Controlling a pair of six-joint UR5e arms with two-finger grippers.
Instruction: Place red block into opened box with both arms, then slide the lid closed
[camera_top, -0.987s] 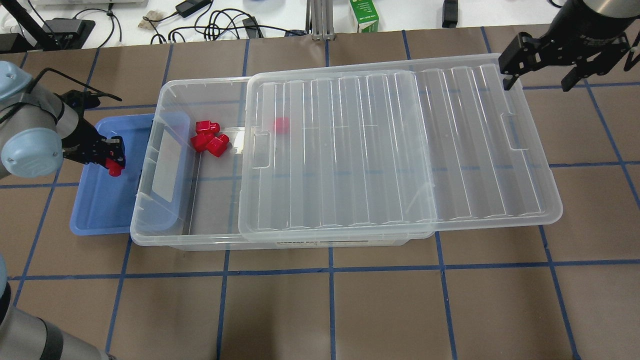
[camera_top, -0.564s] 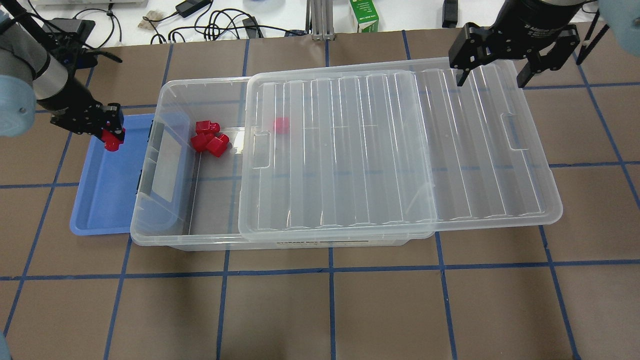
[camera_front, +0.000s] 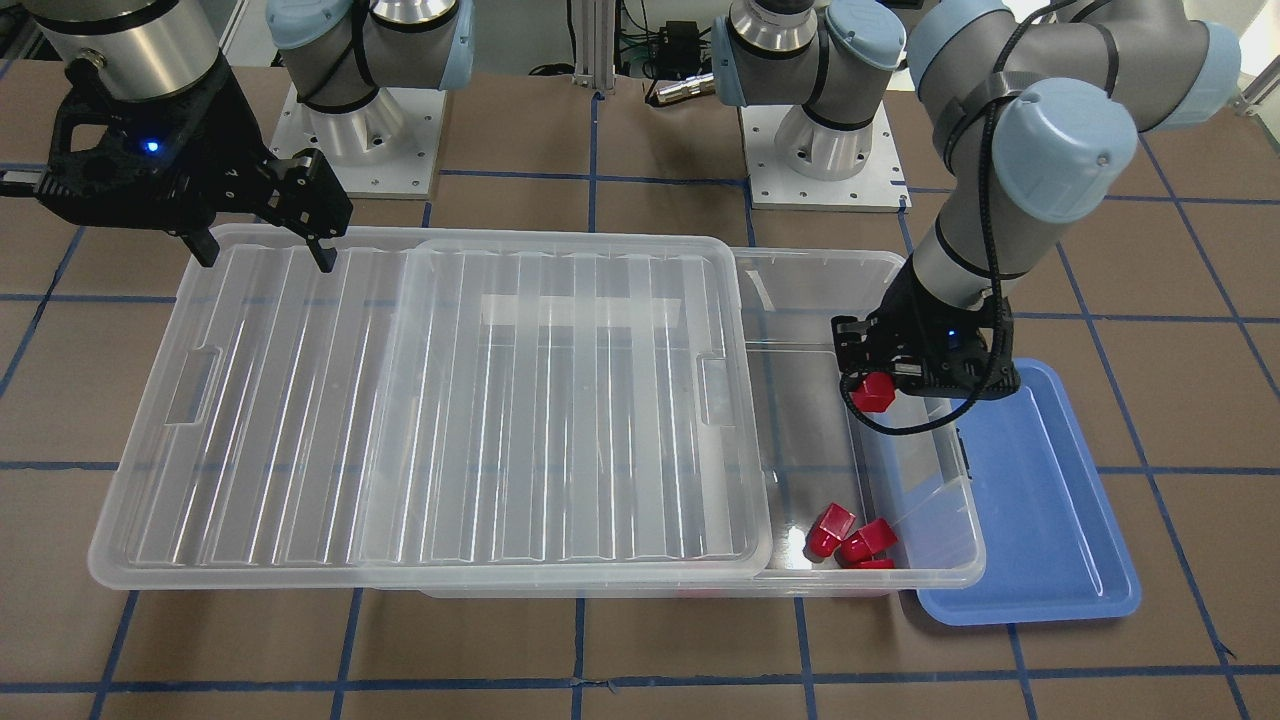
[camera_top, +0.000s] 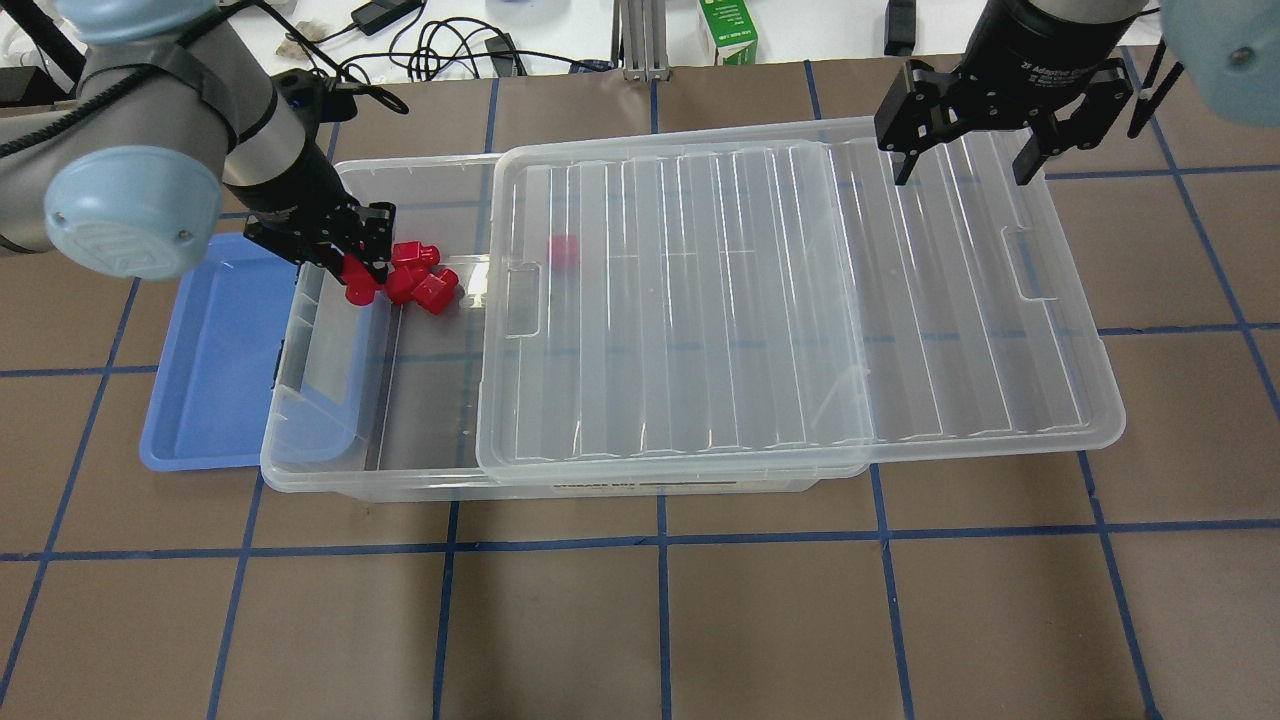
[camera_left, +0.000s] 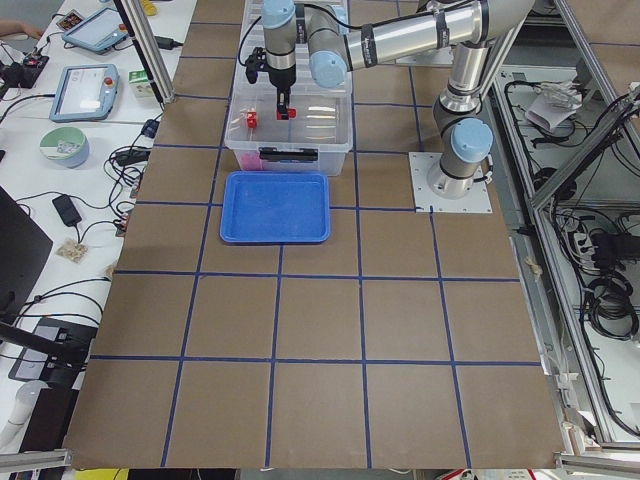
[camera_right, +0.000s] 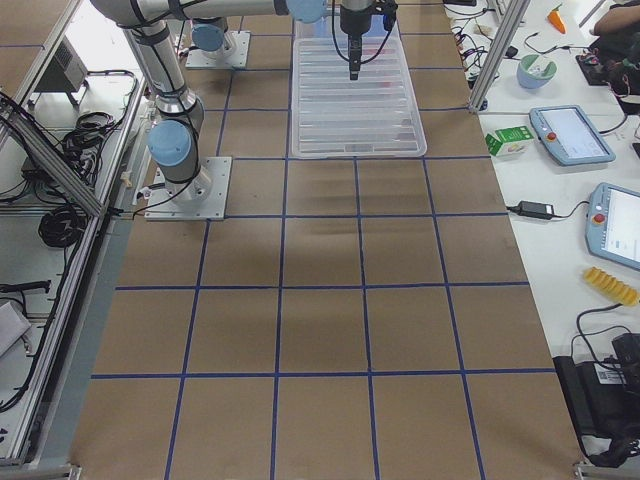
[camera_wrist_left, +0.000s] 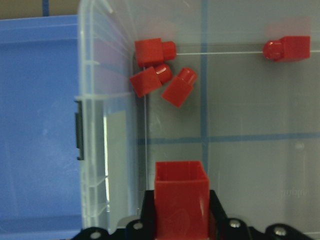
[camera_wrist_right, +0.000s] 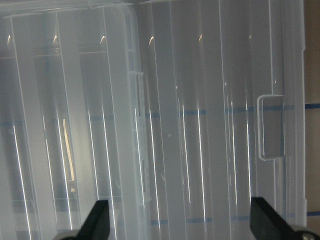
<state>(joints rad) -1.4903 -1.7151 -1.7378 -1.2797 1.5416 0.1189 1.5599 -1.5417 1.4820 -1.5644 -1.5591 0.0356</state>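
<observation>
Small glossy red block (camera_top: 358, 291) pinched in left gripper (camera_top: 357, 272) above uncovered end of clear shallow plastic box (camera_top: 350, 480), seemingly for drop. Right gripper (camera_top: 962, 175) spread wide, empty, over ribbed clear lid (camera_top: 700, 300) at far edge, likely poised for slide.

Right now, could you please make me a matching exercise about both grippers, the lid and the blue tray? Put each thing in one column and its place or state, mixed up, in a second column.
Column 1
1. left gripper
2. right gripper
3. lid
4. blue tray

Column 2
A. open, above the lid's overhanging end
B. lies beside the uncovered end of the box
C. shut on a red block, over the box's uncovered end
D. covers most of the box and sticks out past one end

Pairs: 1-C, 2-A, 3-D, 4-B
</observation>
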